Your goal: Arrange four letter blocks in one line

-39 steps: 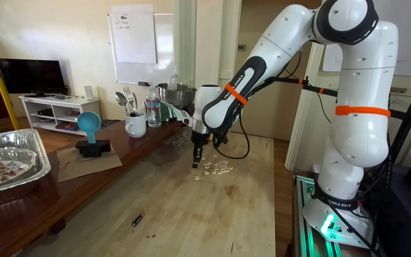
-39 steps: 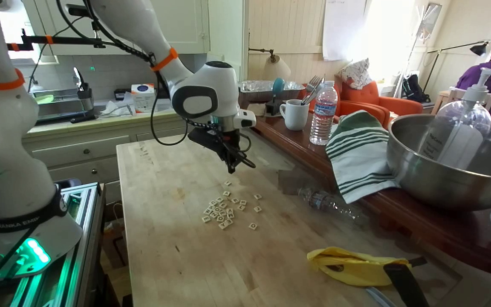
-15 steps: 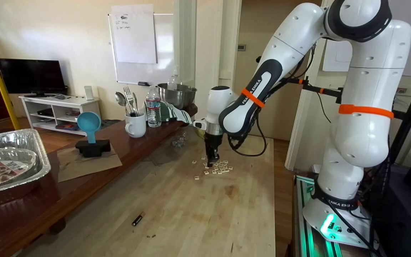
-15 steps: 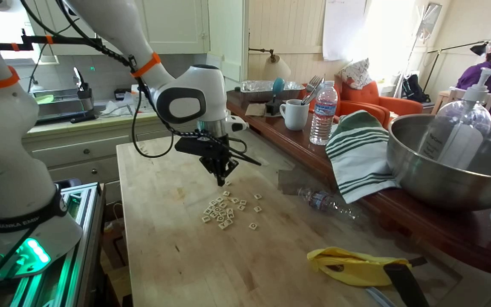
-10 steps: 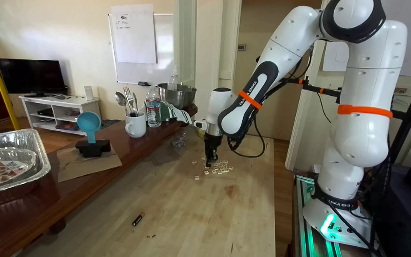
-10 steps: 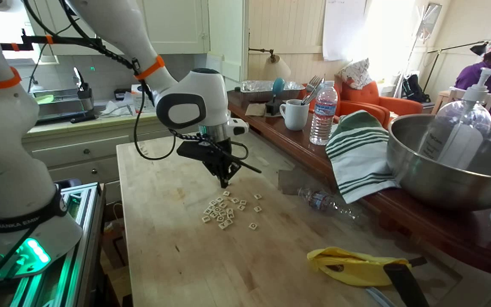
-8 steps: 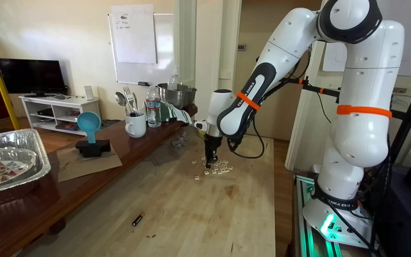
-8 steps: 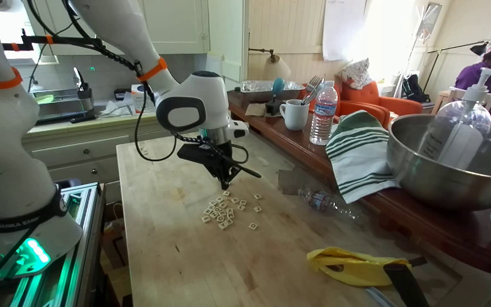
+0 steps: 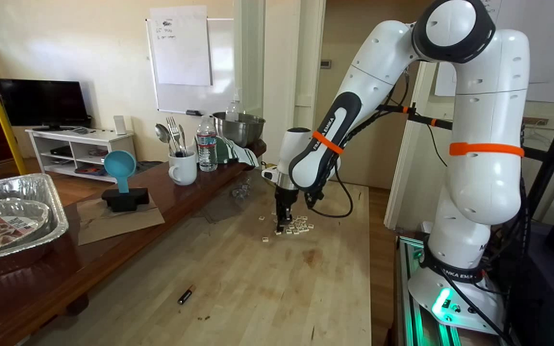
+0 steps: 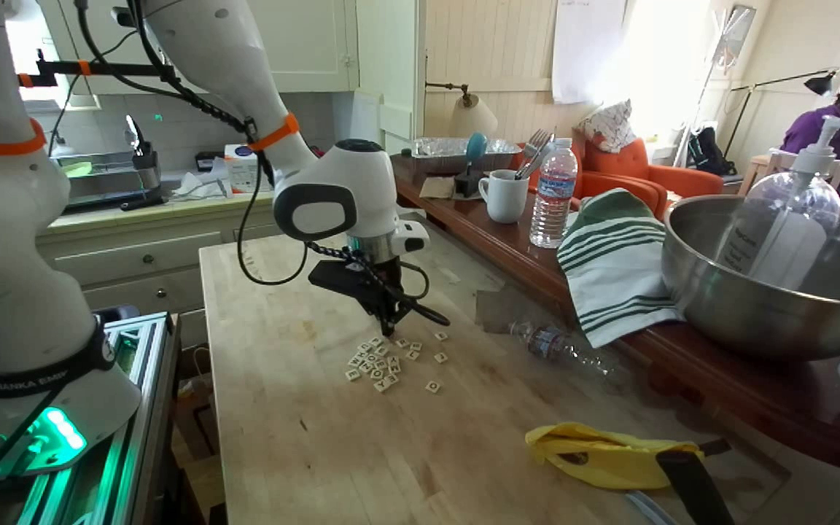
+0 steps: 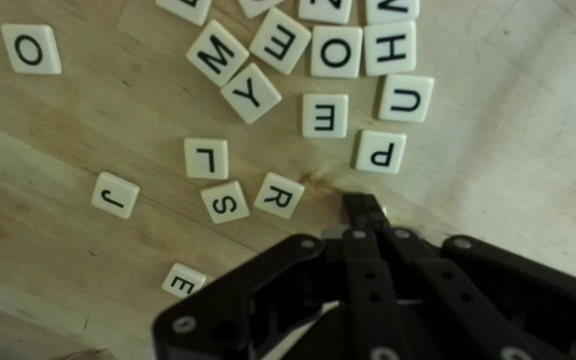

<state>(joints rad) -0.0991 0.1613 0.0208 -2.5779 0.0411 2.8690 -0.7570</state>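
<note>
Nearest the lens, at the lower right of the wrist view, the gripper [image 11: 363,206] points down at the wooden table [image 11: 498,165], its jaws fully together and nothing visible between them; held so, it would suit nudging more than pinching. Pale slivers [image 11: 334,231] show beside the jaw ends, probably 1 block mostly hidden there; contact I cannot tell. Just left lies the R block [image 11: 279,195], with the P block [image 11: 381,152] above. Farther off, more letter blocks [image 11: 336,52] crowd the top centre, faces up, presumably so the letters can be read; I judge no 4 lined up yet. Farthest, left of centre in an exterior view, a mug [image 9: 183,169] holds cutlery [image 9: 173,132] upright, likely to save room.
</note>
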